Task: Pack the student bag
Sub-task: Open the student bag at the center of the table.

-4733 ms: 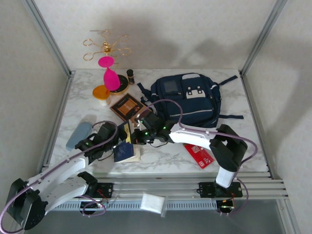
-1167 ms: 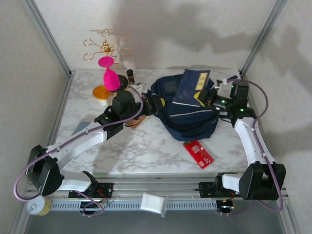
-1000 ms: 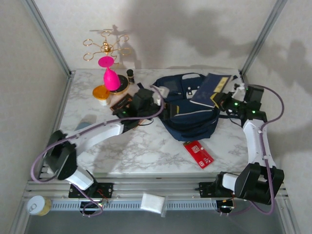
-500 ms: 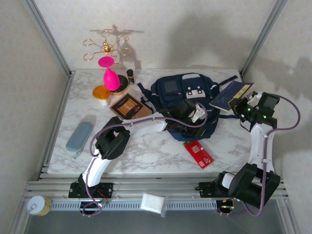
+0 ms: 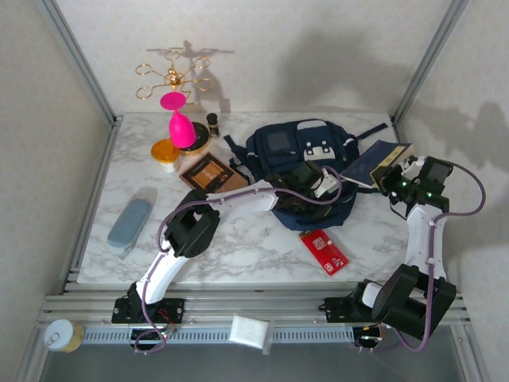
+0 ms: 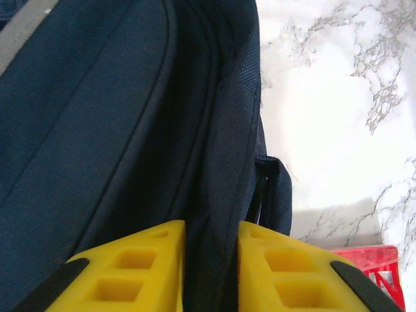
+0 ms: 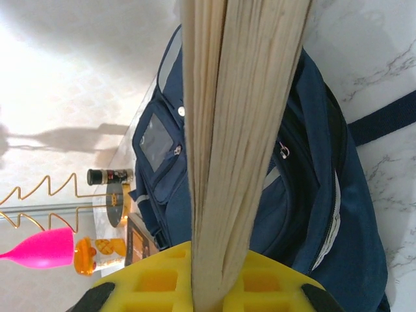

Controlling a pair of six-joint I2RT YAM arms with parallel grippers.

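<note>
**A:** What is sitting on the desk?

**B:** The backpack is lying toward the back, about the middle. Its front pockets are facing up and its straps are trailing off to the right.

**A:** What is the left arm doing?

**B:** It is reaching across onto the near side of the backpack. The left end effector is standing narrow, pinching a fold of the navy fabric between its yellow fingers.

**A:** And the right arm?

**B:** It is holding off just to the right of the backpack. The right end effector is clamping a thick book by its page edges, and the book is tilting in the air above the desk.

**A:** So which step is this?

**B:** I'm judging it as getting the book in: one arm is taking hold of the cloth while the other is bringing the load. Whether the zip is open, I cannot tell.

**A:** What is the next move asking for?

**B:** Probably the left arm lifting that fold so the mouth gapes. Then the right arm would be swinging the book over edge-first and letting go only once it is inside.

**A:** Anything smaller waiting?

**B:** A grey-blue case is lying well to the left. A red packet is lying near the backpack's front edge, apart from it.
</note>
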